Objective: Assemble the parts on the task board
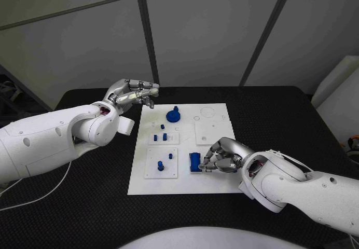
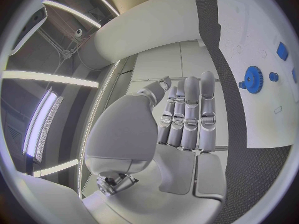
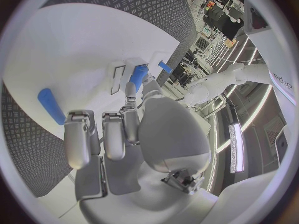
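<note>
Two robot hands split work: right robot hand (image 1: 221, 156) curled shut beside blue block (image 1: 194, 161) on task board (image 1: 213, 184); left robot hand (image 1: 135, 94) clenched, grasping nothing, parked beside blue gear (image 1: 174, 114).

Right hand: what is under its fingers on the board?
A blue block stands on the task board, with the right hand at its side, fingers curled toward it. Whether they actually grip it cannot be told; the board beneath the palm is covered.

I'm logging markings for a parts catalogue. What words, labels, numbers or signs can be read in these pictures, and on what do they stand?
None can be read on the task board, its blue parts or either hand.
Dark lettering on a white panel at the rim of the right wrist view: too small and bent to read.
</note>
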